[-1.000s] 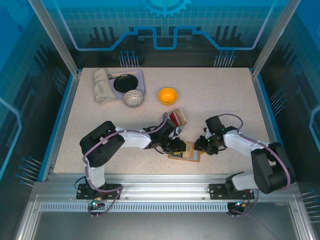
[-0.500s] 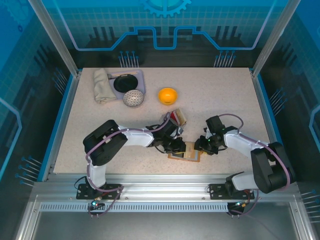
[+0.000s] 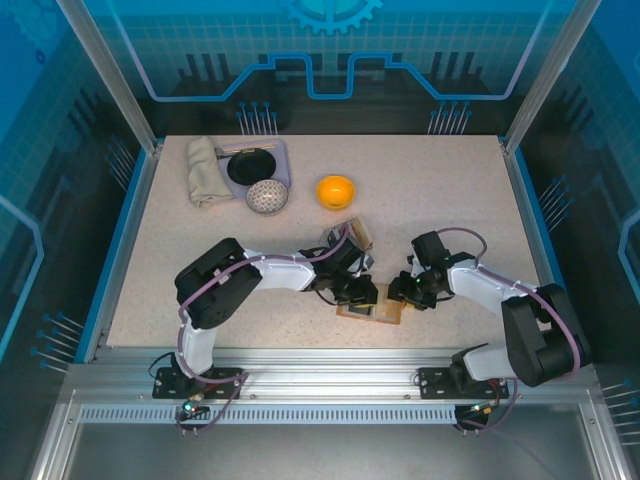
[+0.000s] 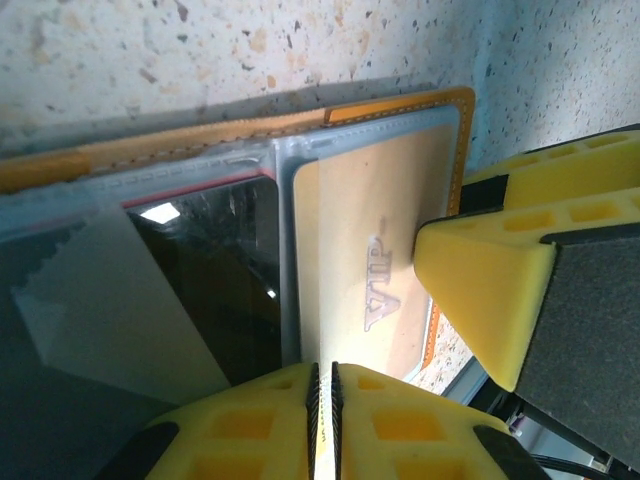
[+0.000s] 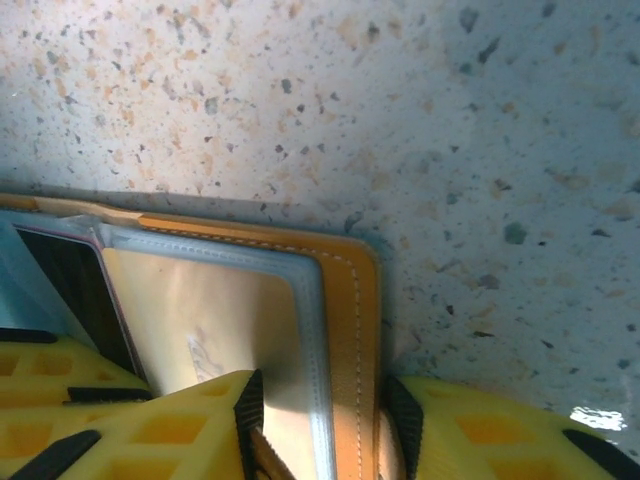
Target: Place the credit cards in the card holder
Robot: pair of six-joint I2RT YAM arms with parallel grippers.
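Note:
The tan-orange card holder (image 3: 385, 314) lies open on the table in front of both arms. A beige credit card (image 4: 370, 230) marked VIP sits partway in its clear right pocket. My left gripper (image 4: 324, 400) is shut on that card's near edge, its jaws almost touching. A black credit card (image 4: 210, 290) fills the pocket beside it. My right gripper (image 5: 325, 420) is partly open around the holder's stitched leather edge (image 5: 355, 300), one pad on the clear pocket and one under the leather. From above, the left gripper (image 3: 362, 293) and right gripper (image 3: 403, 293) meet over the holder.
A grey slotted tray (image 3: 352, 236) with more cards stands just behind the holder. An orange bowl (image 3: 335, 190) is further back. At the back left are a folded towel (image 3: 205, 170), a purple tray (image 3: 283, 152) with a black dish, and a speckled ball (image 3: 267, 196).
My left gripper has slid right toward the holder and its jaws have narrowed on the card. The right arm has stayed in place.

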